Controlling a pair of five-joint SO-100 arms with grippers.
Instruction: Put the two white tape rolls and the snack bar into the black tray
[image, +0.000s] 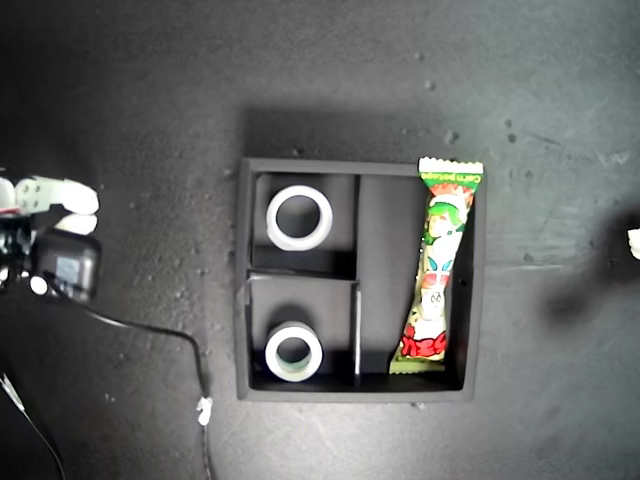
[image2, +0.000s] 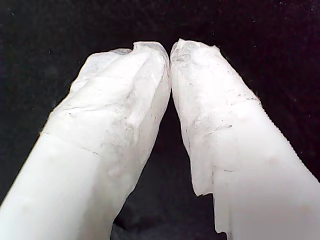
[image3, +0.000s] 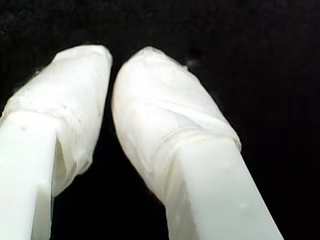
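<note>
Our first gripper (image2: 170, 50) has its jaws pressed tip to tip, holding nothing; our second gripper (image3: 111, 67) has jaws nearly closed, also empty. Nothing lies at either pair. Both white tape rolls (image: 299, 217) (image: 293, 351) sit in the black tray's (image: 243, 280) small compartments, the snack bar (image: 437, 268) leaning in the long one, so the job looks done.

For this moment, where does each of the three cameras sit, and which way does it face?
Exterior view: overhead, looking straight down on the black tray holding two tape rolls and the snack bar; an arm shows at the exterior view's left edge.
First wrist view: rides my first end effector, looking along its wrapped fingers, tips touching, at dark surface.
Second wrist view: rides my second end effector, fingertips nearly together, same dark surface.
Shared: both wrist views show only white fingers and black background.
</note>
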